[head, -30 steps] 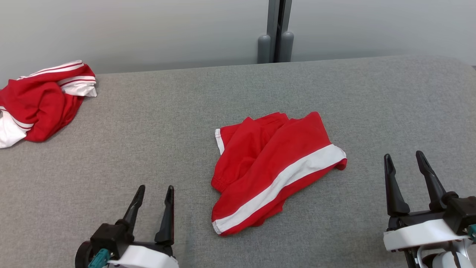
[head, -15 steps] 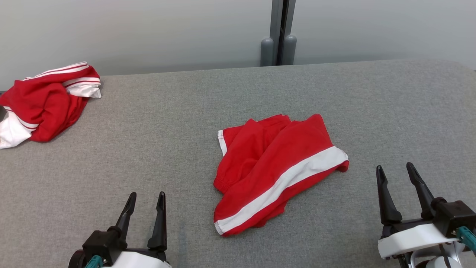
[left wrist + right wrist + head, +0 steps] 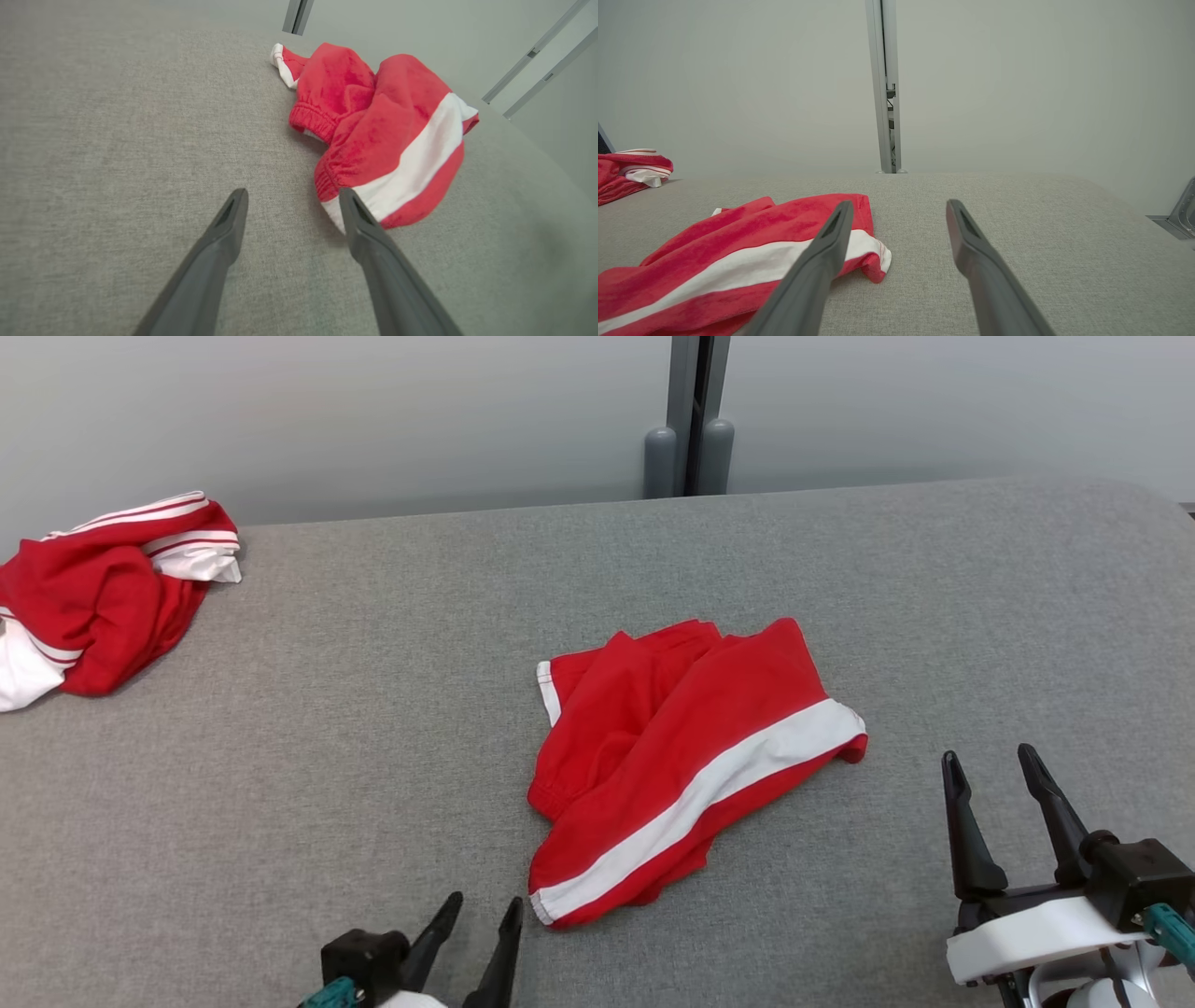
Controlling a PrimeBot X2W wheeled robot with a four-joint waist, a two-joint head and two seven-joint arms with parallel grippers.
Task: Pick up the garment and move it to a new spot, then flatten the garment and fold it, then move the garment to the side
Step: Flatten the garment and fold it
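Grey fabric surface (image 3: 373, 709) carries the red, white-striped garment (image 3: 691, 747) crumpled at its middle, and a second garment (image 3: 93, 597) at its far left corner. Right gripper (image 3: 989, 756), near the front right corner, and left gripper (image 3: 484, 902), at the front edge just beside the garment's hem, both have jaws spread and empty.

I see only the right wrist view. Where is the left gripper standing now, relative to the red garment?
Observer: The left gripper, open, points at the red garment's nearest corner, close beside it; contact I cannot tell.
Operator: Which edge faces it?
Observer: A gathered elastic edge, in the left wrist view.
Operator: Is my right gripper over the cloth?
Observer: No; head view shows bare grey surface between them.
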